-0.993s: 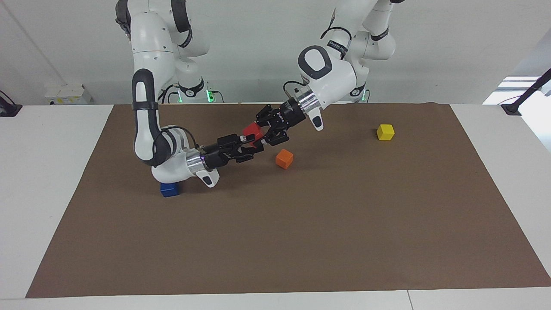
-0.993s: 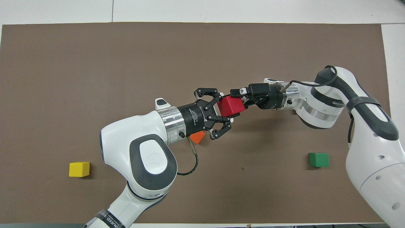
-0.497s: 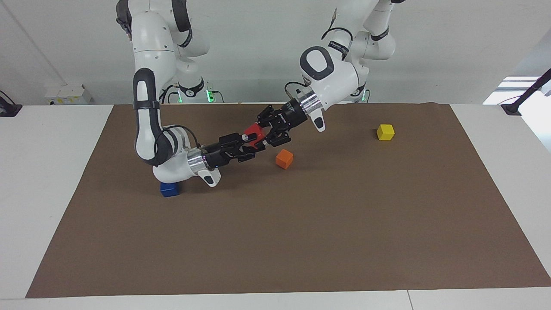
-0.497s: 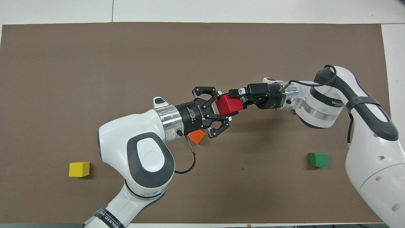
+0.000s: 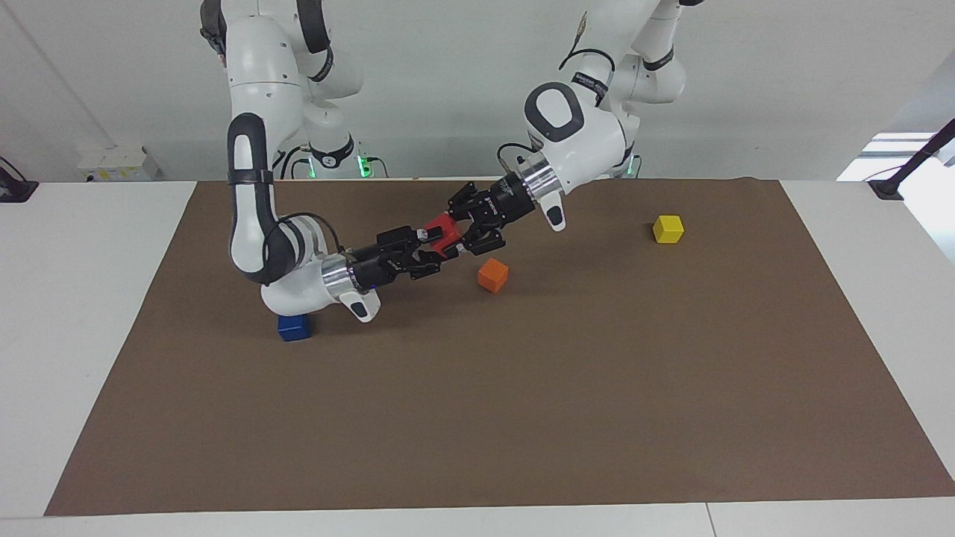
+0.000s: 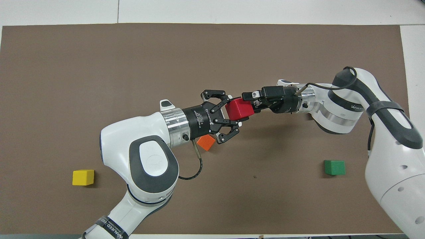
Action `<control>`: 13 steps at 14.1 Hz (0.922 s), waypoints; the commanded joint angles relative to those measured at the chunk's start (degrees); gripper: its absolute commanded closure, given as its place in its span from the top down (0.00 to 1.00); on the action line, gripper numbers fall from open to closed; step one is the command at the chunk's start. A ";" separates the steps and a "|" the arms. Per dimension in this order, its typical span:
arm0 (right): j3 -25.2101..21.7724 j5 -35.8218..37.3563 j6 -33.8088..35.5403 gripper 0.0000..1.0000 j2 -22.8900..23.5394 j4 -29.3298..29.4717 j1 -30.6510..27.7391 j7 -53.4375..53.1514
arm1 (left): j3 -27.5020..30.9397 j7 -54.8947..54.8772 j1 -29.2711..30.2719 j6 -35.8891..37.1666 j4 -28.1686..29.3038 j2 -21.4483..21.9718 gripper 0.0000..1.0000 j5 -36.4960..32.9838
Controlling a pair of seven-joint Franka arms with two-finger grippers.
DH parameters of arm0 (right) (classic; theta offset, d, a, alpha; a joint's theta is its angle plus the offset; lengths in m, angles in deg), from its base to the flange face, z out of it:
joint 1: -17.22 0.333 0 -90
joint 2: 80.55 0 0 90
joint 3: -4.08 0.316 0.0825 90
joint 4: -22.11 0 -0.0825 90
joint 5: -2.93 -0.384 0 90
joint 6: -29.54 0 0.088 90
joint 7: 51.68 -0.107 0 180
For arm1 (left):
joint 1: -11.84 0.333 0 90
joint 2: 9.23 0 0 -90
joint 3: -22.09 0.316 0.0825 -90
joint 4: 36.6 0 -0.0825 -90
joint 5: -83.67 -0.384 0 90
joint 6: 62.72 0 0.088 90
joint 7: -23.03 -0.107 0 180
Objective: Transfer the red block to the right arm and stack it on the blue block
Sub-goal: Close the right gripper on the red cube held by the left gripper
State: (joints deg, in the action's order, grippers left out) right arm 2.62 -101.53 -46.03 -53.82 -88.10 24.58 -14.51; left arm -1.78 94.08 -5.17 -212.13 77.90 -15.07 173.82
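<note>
Brown matting (image 5: pixel 522 388) covers most of the white table (image 5: pixel 82 298); a pale wall rises at the robots' end. On the mat lie a yellow block (image 5: pixel 668 228) toward the left arm's end, an orange block (image 5: pixel 492 275) near the middle, and a green block (image 6: pixel 334 167) toward the right arm's end. The blue block (image 5: pixel 293 327) sits partly hidden under the right arm's (image 5: pixel 250 194) wrist. The red block (image 5: pixel 440 230) is held in the air over the mat near the orange block. The left gripper has its fingers clamped on it. The right gripper is at the block with its fingers spread apart.
</note>
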 commanded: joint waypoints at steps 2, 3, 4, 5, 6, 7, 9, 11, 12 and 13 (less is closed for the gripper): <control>0.06 -1.19 0.69 0.73 -0.63 -0.44 -0.25 -0.52 | -0.04 -2.32 0.75 1.75 0.81 0.48 0.00 1.70; 0.06 -1.19 0.51 0.64 -0.54 -0.44 -0.25 -0.52 | -0.04 -2.32 0.75 1.75 0.81 0.48 0.00 1.70; 0.06 -1.19 0.42 0.52 -0.63 -0.44 -0.25 -0.60 | -0.04 -2.32 0.75 1.75 0.81 0.48 0.00 1.70; 0.06 -1.19 0.33 0.36 -0.54 -0.44 -0.25 -0.69 | -0.04 -2.32 0.75 1.75 0.81 0.48 0.00 1.70; 0.06 -1.19 0.42 0.01 -0.54 -0.44 -0.25 -1.56 | 0.05 -2.32 0.75 1.75 0.81 0.48 0.00 1.70; 0.06 -1.19 0.60 0.00 -0.63 -0.44 -0.25 -2.88 | 0.05 -2.32 0.75 1.84 0.81 0.48 0.00 1.70; 0.06 -1.01 0.60 0.00 -0.63 -0.44 -0.34 -3.24 | -0.04 -2.32 0.75 1.84 0.81 0.48 0.00 1.70; 0.06 -0.92 0.60 0.00 -0.63 -0.52 -0.34 -3.42 | 0.05 -2.41 0.75 1.75 0.81 0.48 0.00 1.70; 0.06 -0.92 0.60 0.00 -0.63 -0.61 -0.34 -3.42 | 0.05 -2.49 0.75 1.84 0.81 0.57 0.00 1.70; 0.06 -0.92 0.60 0.00 -0.63 -0.61 -0.34 -3.42 | 0.05 -2.58 0.75 1.84 0.72 0.57 0.00 1.70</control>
State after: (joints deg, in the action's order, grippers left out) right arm 2.59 -101.64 -45.92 -53.70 -88.32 24.57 -14.92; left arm -1.77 93.64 -4.97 -211.37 77.60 -14.98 174.79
